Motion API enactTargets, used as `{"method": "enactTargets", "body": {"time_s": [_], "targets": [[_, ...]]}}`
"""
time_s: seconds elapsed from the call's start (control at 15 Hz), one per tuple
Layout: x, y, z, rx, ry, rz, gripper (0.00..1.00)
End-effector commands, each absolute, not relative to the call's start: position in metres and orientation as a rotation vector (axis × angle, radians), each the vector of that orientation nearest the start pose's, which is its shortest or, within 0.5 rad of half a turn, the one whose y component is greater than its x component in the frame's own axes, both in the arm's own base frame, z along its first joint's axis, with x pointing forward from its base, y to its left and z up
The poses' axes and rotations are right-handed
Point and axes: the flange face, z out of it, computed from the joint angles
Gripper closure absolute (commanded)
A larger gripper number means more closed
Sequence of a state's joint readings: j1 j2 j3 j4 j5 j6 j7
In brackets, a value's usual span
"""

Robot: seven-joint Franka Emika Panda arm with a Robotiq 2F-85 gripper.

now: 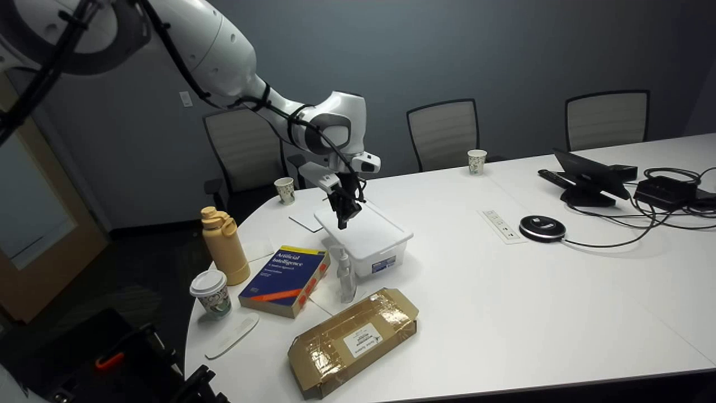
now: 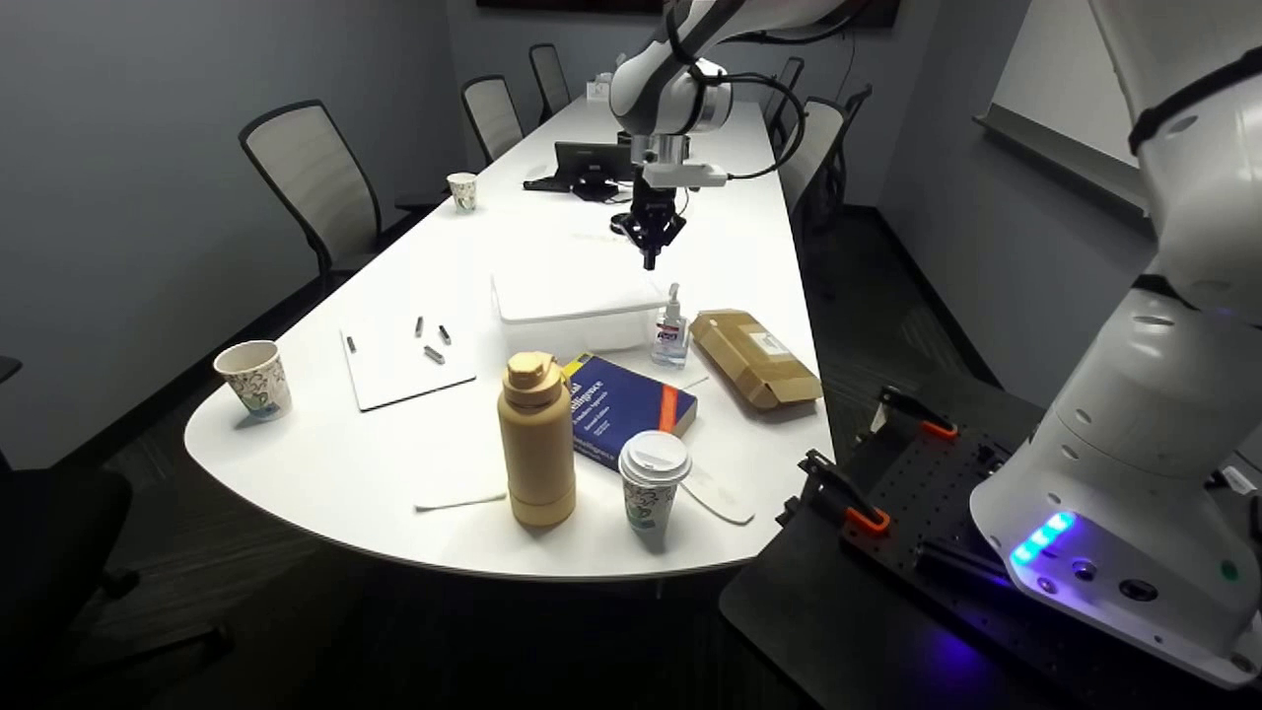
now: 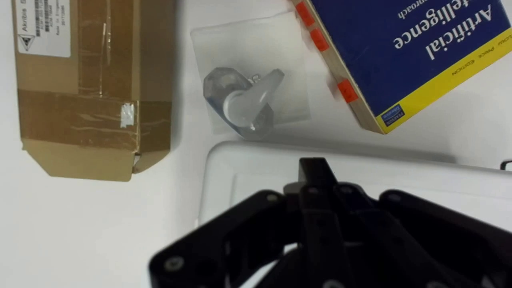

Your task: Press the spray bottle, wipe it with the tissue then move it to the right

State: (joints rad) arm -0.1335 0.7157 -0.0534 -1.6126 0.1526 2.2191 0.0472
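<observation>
A small clear spray bottle (image 3: 250,102) with a pump top stands upright in the wrist view, its nozzle angled toward the book. It also shows in both exterior views, as a spray bottle (image 1: 346,280) beside the lidded tub and a spray bottle (image 2: 670,340) with a label. Under it lies a thin white square tissue (image 3: 256,44), partly covered by the bottle. My gripper (image 3: 314,162) is shut, fingertips together with nothing between them. In an exterior view the gripper (image 1: 343,225) hangs above the tub's lid, apart from the bottle.
A white lidded tub (image 1: 363,232) sits right beside the bottle. On its other sides are a brown cardboard box (image 1: 358,338) and a thick blue book (image 1: 285,277). Farther off stand a tan bottle (image 2: 537,444), a lidded cup (image 2: 651,493) and a paper cup (image 2: 256,380).
</observation>
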Motion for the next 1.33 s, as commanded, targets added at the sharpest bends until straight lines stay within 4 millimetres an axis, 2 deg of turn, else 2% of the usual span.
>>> {"method": "enactTargets", "body": {"time_s": [0.0,0.4,0.47,0.53,0.8,1.13,1.2,1.27], "targets": [[0.681,-0.070,0.191,-3.050,0.317,0.193,1.00],[0.673,0.031,0.153,-3.047,-0.077,0.259,1.00],[0.671,0.046,0.148,-3.042,-0.133,0.272,0.74],[0.669,0.060,0.144,-3.035,-0.195,0.282,0.73],[0.665,0.105,0.125,-3.020,-0.386,0.317,0.45],[0.667,0.145,0.109,-2.952,-0.562,0.287,0.07],[0.668,0.152,0.105,-2.928,-0.591,0.270,0.01],[0.669,0.159,0.103,-2.901,-0.618,0.254,0.00]]}}
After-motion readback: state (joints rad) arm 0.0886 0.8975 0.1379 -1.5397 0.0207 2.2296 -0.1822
